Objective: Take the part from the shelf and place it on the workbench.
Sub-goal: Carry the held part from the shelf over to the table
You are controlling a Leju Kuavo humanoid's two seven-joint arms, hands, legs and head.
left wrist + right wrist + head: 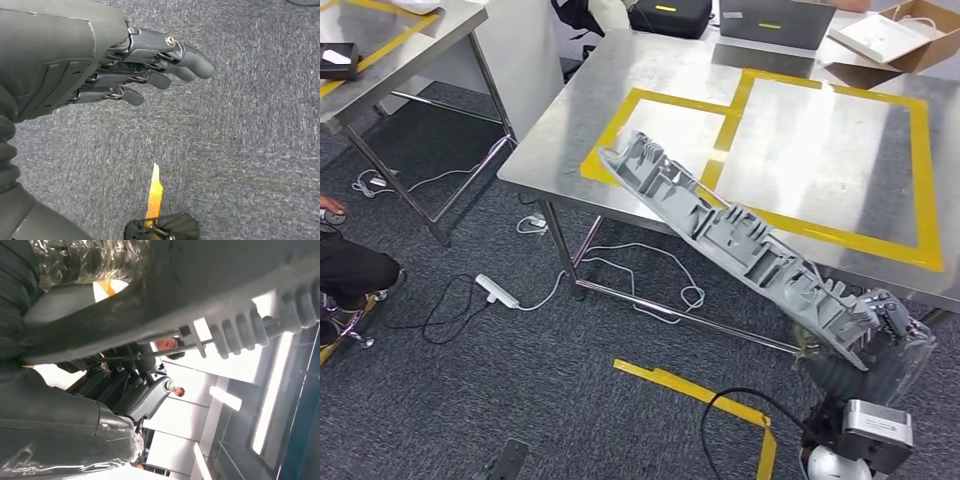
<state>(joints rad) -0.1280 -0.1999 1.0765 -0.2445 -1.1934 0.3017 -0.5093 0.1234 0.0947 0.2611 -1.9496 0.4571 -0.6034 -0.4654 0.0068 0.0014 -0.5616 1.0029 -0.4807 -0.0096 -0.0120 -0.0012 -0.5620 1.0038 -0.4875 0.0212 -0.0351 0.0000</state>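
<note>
Slanting across the head view, the long grey ribbed part is held up at its lower end by the right robot hand, whose fingers are wrapped around that end near the picture's lower right. The part's far, raised end reaches over the front edge of the steel worktop, above the corner of the yellow tape frame marked on it; whether that end touches the surface or hangs just over it cannot be told. In the right wrist view the underside of the part crosses close above the right robot hand's dark fingers, which close up against it, and clear plastic wrap covers the arm nearby.

The left robot hand hangs over grey carpet, holding nothing, its fingers stretched out side by side and slightly apart.

At the back of the worktop sit a black case, a laptop and an open cardboard box. A second steel table stands to the left. On the carpet lie a white power strip with cables, and strips of yellow floor tape.
</note>
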